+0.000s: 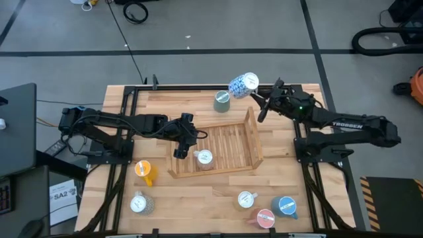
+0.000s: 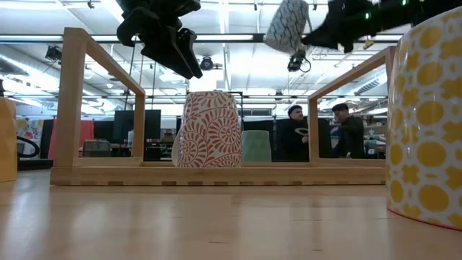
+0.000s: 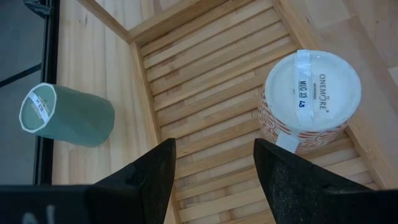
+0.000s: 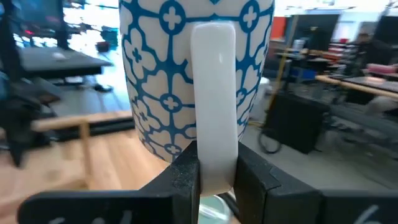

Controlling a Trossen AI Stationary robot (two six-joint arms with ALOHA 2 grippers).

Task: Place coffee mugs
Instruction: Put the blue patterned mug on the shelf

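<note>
Overhead, one mug sits in the wooden tray [image 1: 252, 140] while the right gripper [image 1: 259, 100] carries another above the table's far edge.

Inside the tray stands only the red-and-white swirl mug [image 1: 204, 158], upside down near the front rail, with the left gripper [image 1: 182, 147] hanging just beside it, jaws apart and holding nothing. The right gripper's jaws are clamped on the white handle of the blue-and-white patterned mug [image 4: 198, 74], lifted clear of the table; the right wrist view best shows that pinch. Outside the tray, the green mug [image 1: 222, 101] sits just beyond its far rail. The orange mug [image 1: 144, 170], speckled grey mug [image 1: 139, 203], yellow-patterned mug [image 2: 427, 115], pink mug [image 1: 264, 217] and blue mug [image 1: 285, 206] sit along the front. The left wrist view best shows the label on the swirl mug's base.
</note>
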